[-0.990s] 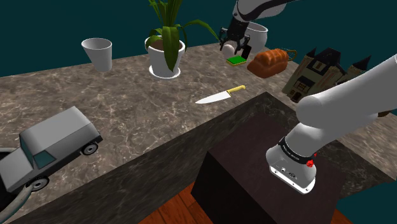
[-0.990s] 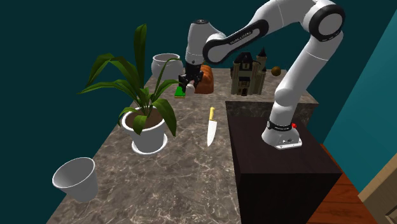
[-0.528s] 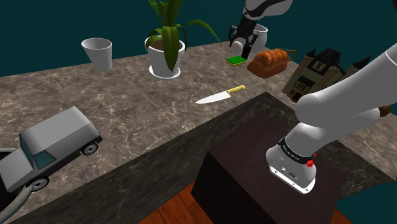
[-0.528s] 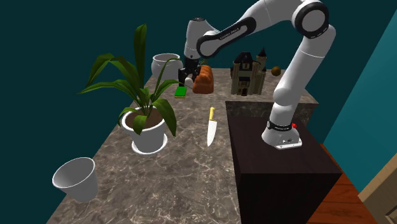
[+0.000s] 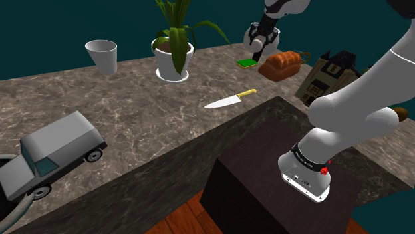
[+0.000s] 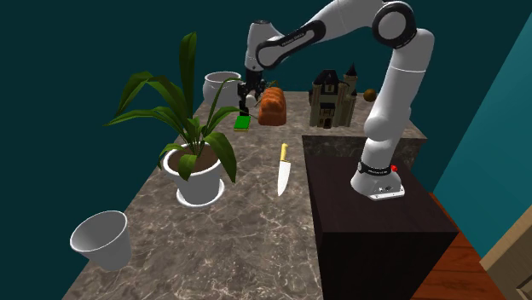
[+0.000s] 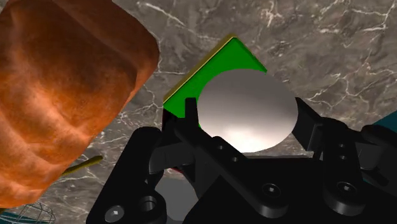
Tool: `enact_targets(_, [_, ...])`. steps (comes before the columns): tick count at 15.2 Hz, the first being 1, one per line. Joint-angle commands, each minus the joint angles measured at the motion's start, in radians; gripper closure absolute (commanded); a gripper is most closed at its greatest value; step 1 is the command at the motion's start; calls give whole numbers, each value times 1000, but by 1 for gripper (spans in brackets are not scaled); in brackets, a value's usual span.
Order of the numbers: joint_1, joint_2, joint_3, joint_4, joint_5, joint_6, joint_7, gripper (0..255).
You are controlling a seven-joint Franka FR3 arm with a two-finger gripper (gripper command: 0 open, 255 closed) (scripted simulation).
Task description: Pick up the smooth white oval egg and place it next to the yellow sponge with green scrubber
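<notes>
Lifted higher than a second ago; my fingers (image 7: 310, 127) clasp the white egg (image 7: 248, 111) above the green-faced sponge (image 7: 216, 69), beside the loaf (image 7: 63, 95).

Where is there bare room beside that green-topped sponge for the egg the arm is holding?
Bare marble lies between the sponge and the knife, and between the sponge and the plant pot. The other side is crowded: the bread loaf sits close, with a white pot beyond. The gripper holds the egg over the sponge.
</notes>
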Motion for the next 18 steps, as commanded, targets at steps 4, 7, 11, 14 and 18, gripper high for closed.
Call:
enact_targets(4, [-44,116,-44,136,-16,-22,-85,255])
enact_targets(7, [-66,193,-65,236,-24,-46,-130,255])
enact_targets(11, [-93,306,-89,392,-33,-90,-186,255])
enact_targets(14, [-102,354,-97,447,-36,-98,-206,255])
enact_targets(18, [-101,368,-99,413,-41,-50,-202,255])
